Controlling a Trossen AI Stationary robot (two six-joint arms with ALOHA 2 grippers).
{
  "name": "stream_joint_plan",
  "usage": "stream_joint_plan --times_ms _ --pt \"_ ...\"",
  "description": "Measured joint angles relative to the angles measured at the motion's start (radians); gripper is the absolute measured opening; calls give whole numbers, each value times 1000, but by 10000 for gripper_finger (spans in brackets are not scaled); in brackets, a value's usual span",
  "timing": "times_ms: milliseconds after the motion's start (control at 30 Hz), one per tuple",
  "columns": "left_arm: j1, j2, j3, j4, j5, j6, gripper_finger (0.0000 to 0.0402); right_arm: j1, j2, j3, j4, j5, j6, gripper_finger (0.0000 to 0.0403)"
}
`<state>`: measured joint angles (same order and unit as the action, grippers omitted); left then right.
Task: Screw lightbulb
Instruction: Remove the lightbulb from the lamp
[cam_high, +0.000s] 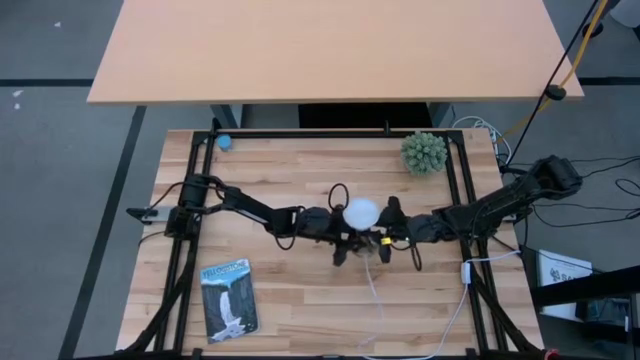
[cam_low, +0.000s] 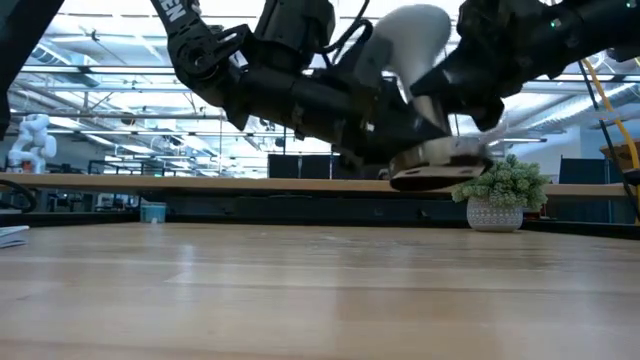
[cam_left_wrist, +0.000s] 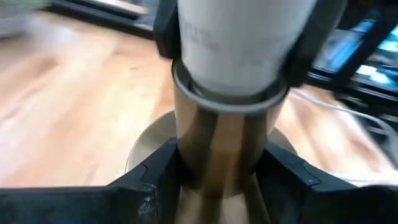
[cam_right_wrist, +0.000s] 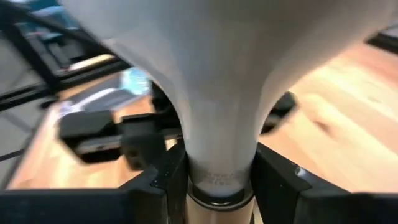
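The lightbulb (cam_high: 361, 212) sits neck-down in the socket (cam_low: 438, 170), both held clear of the wooden surface (cam_high: 300, 290) near its middle: the left claw (cam_left_wrist: 221, 171) is clamped on the socket's brass barrel, and the right claw (cam_right_wrist: 219, 177) is clamped on the bulb's neck just above the joint. By my reading, the threading step is under way. The next move calls for the right claw to twist the bulb about its own axis while the left holds the socket still and in line.
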<state>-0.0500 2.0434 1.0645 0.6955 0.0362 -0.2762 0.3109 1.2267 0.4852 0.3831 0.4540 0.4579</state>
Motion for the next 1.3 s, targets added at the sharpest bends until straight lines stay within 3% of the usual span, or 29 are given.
stream_joint_plan --times_ms 233,467,567,767,967,1167,1300 --pt "-26 1 2 -12 -268 -4 177 41 28 2 -7 232 28 134" --pt "-57 3 1 -27 -461 -7 176 41 138 4 123 345 32 132" --pt "-61 4 -2 -31 -469 22 176 42 183 4 184 358 2 132" --pt "-53 5 -4 -44 -281 45 176 51 149 0 142 230 -43 132" --pt "-42 5 -2 -2 109 147 176 58 22 1 13 -19 -44 132" --pt "-16 5 0 204 558 98 176 57 -36 7 127 -276 -83 132" --pt "-4 5 0 366 691 2 176 51 -34 9 251 -332 -139 132"
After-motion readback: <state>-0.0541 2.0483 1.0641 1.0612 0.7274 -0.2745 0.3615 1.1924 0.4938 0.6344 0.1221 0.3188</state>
